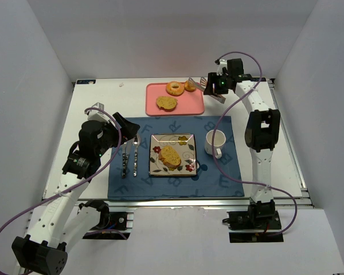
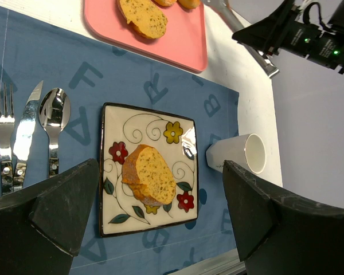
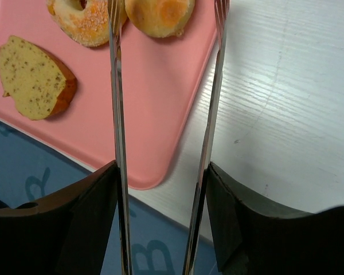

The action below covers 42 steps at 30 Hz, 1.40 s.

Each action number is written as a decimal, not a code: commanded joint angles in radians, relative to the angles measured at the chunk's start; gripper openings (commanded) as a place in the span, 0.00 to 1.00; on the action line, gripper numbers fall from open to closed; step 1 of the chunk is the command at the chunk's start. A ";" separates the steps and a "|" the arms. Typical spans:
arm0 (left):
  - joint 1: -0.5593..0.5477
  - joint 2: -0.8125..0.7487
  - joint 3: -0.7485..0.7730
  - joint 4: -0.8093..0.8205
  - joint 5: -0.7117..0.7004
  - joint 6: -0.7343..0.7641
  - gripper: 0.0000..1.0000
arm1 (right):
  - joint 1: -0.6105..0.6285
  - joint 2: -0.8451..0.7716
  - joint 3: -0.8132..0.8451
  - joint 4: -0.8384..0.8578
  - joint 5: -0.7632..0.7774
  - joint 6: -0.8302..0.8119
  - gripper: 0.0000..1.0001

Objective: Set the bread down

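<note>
One bread slice (image 1: 169, 156) (image 2: 151, 175) lies on the flowered plate (image 1: 186, 140) (image 2: 112, 223) on the blue placemat. A second slice (image 1: 167, 102) (image 3: 37, 80) rests on the pink tray (image 1: 189, 106) (image 3: 155, 114), beside a sugared donut (image 1: 174, 88) (image 3: 83, 23) and a round bun (image 1: 190, 86) (image 3: 160, 14). My right gripper (image 1: 218, 86) (image 3: 163, 172) holds metal tongs (image 1: 199, 86) (image 3: 117, 114). The spread tong arms reach over the tray's right rear corner, on either side of the bun. My left gripper (image 1: 121, 123) (image 2: 160, 166) hangs open and empty left of the plate.
A white cup (image 1: 215, 142) (image 2: 241, 153) stands right of the plate. Fork (image 2: 3, 132), knife (image 2: 26, 126) and spoon (image 2: 54, 114) lie left of it on the placemat (image 1: 218, 183). White walls close in the table on three sides.
</note>
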 commanded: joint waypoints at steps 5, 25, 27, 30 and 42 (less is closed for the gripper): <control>0.001 -0.008 0.004 0.007 0.011 0.006 0.98 | 0.031 0.020 0.053 0.036 -0.002 -0.003 0.64; 0.001 -0.007 0.008 0.003 0.008 0.004 0.98 | 0.040 0.060 0.043 0.039 0.030 -0.008 0.64; 0.001 -0.007 0.008 0.000 0.008 0.004 0.98 | 0.040 0.069 0.049 0.041 0.034 -0.009 0.64; 0.000 -0.007 0.014 -0.006 0.005 0.006 0.98 | 0.043 0.078 0.058 0.044 0.040 -0.009 0.62; 0.001 -0.013 0.023 -0.019 -0.002 0.003 0.98 | 0.036 0.040 0.055 0.045 -0.026 -0.003 0.32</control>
